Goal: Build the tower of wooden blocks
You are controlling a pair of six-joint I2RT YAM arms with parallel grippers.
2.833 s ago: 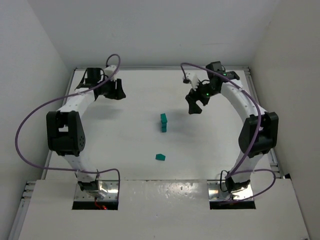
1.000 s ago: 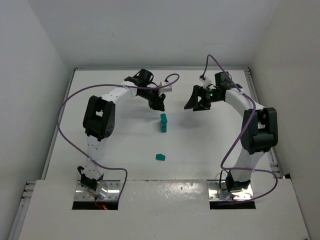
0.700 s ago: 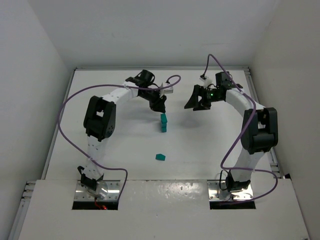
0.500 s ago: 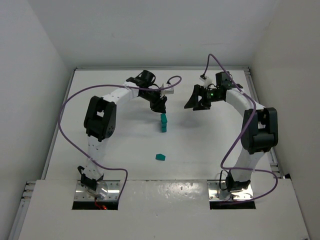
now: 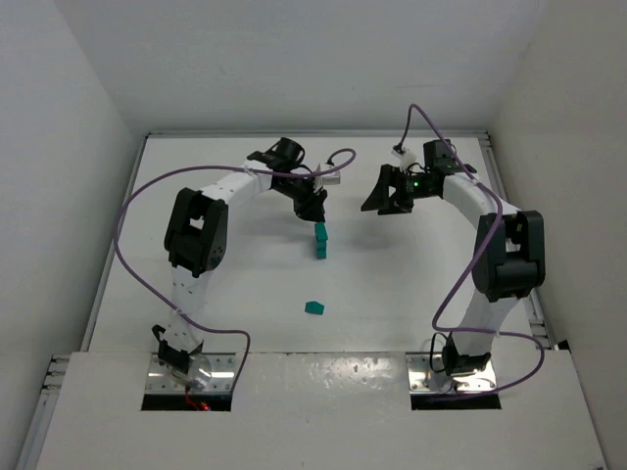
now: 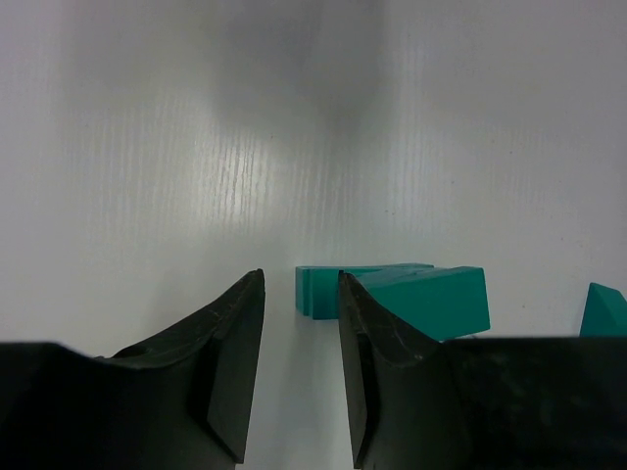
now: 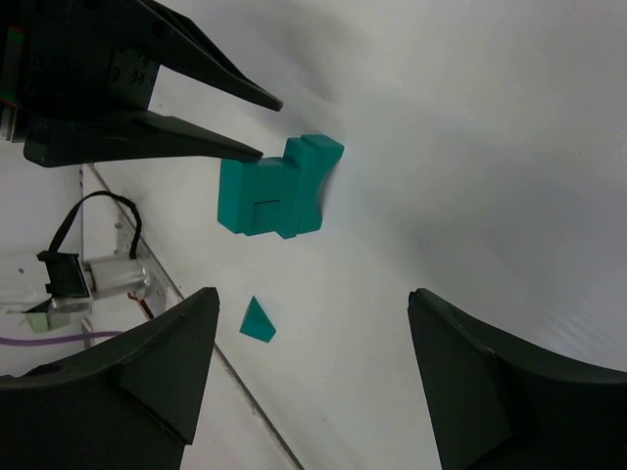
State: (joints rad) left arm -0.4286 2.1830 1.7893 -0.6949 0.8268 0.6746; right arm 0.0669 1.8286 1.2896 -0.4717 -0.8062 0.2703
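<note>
Our left gripper held its jaws only narrowly apart, with nothing between them, and hung just over the top of the tower. The right gripper gaped wide and empty, off to the tower's side. The tower rose as a narrow teal column near the middle of the table. From the right wrist we saw its blocks stepped, not flush. From overhead, a loose block lay well apart, nearer the bases.
</note>
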